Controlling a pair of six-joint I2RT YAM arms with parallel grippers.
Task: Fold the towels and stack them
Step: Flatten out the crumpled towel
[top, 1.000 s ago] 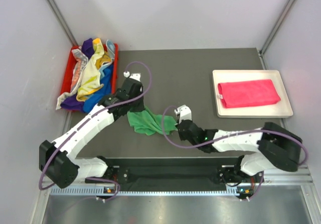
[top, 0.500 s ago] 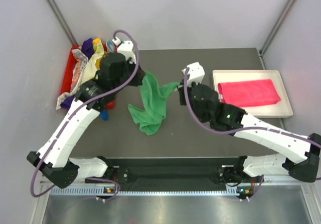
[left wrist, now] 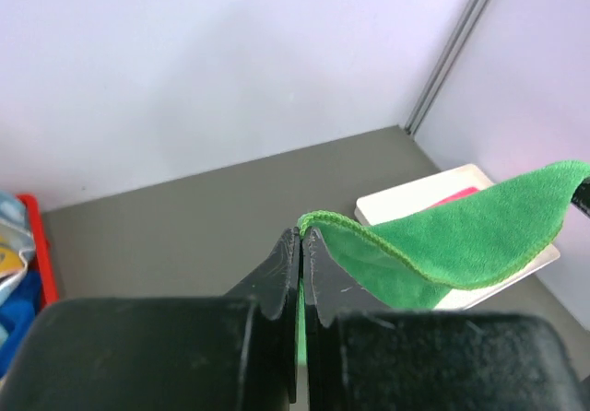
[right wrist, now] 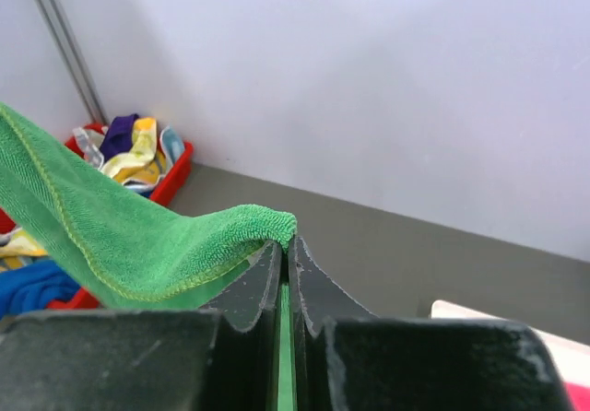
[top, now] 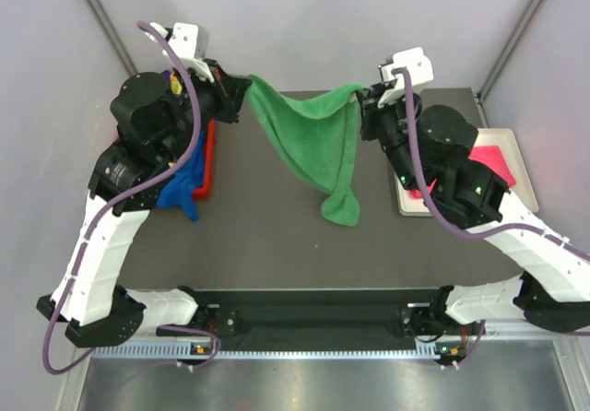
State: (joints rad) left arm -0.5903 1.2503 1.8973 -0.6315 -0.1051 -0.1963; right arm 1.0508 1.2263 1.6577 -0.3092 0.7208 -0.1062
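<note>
A green towel (top: 312, 135) hangs in the air above the far half of the table, stretched between both grippers by its top corners. Its lower end droops to a point (top: 341, 210). My left gripper (top: 247, 87) is shut on the left corner; in the left wrist view its jaws (left wrist: 301, 236) pinch the stitched hem of the green towel (left wrist: 461, 236). My right gripper (top: 362, 94) is shut on the right corner, the cloth (right wrist: 120, 236) folding over its jaws (right wrist: 288, 243). A folded pink towel (top: 491, 158) lies on the white tray, mostly hidden by the right arm.
The red bin (top: 210, 153) stands at the far left, partly behind the left arm, with a blue towel (top: 182, 188) spilling over its side and more coloured towels (right wrist: 129, 148) inside. The white tray (top: 403, 201) sits at the right edge.
Both arms have risen and swung toward the far side, lifting the green towel off the table. It went from a crumpled heap to a spread sheet held by two corners.
</note>
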